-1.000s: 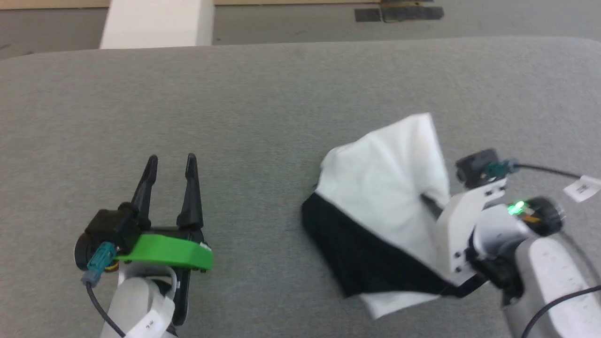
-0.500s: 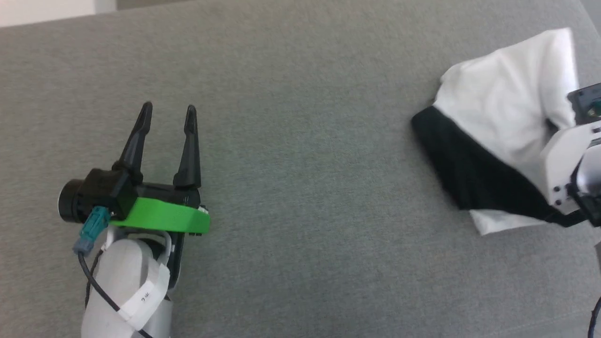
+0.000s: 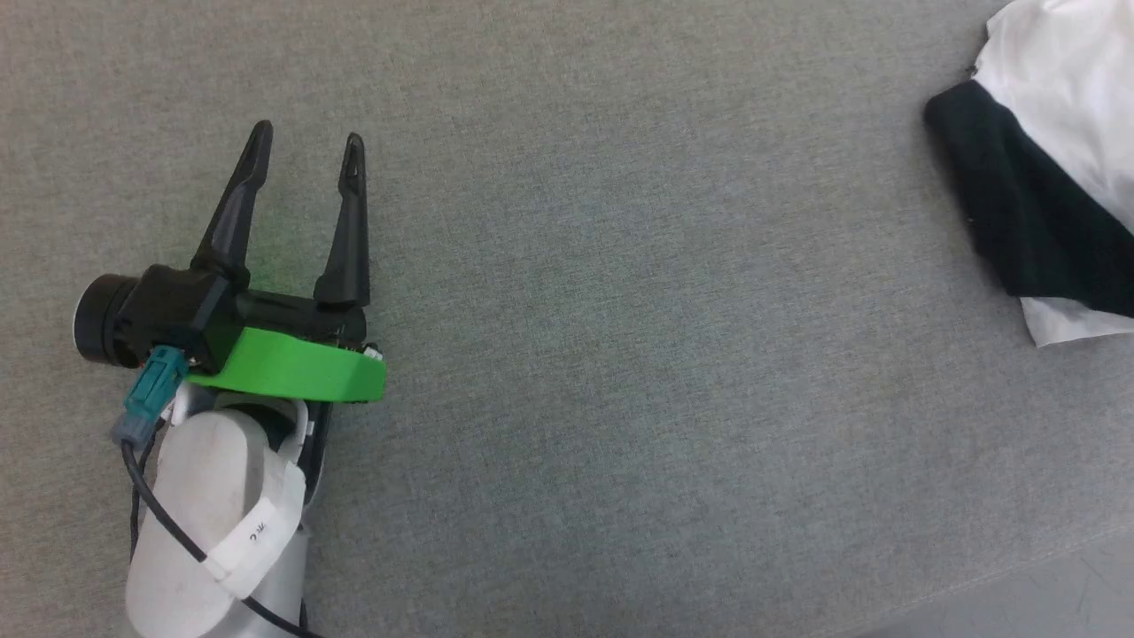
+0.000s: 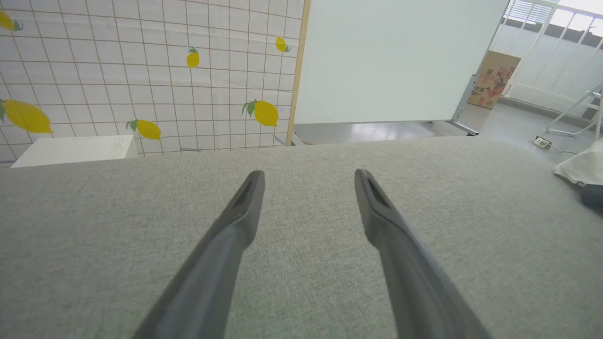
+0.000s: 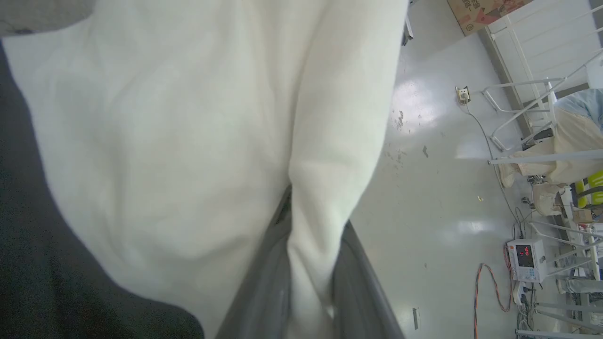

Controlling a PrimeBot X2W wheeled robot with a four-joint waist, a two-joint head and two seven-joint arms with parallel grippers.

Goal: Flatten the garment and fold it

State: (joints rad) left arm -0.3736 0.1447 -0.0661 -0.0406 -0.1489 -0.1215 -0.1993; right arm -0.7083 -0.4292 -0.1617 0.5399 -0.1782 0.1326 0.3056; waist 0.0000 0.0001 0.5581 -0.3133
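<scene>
left claw [image 3: 306,135]: spread, empty, 12 o'clock
right claw [image 5: 313,245]: pinching the garment [image 5: 165,141], white fold
wrist tag [image 3: 257,542]: unreadable, sadly

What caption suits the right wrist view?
The right gripper pinches a fold of the garment between its fingers.

grey fabric surface [image 3: 620,354] | lemon-print tiled wall [image 4: 141,70] | white panel [image 4: 391,56] | cardboard box [image 4: 492,80] | white block [image 4: 75,149] | red-digit meter [image 5: 525,259]

Grey fabric surface [image 3: 620,354], lemon-print tiled wall [image 4: 141,70], glossy pale floor [image 5: 447,188]
</scene>
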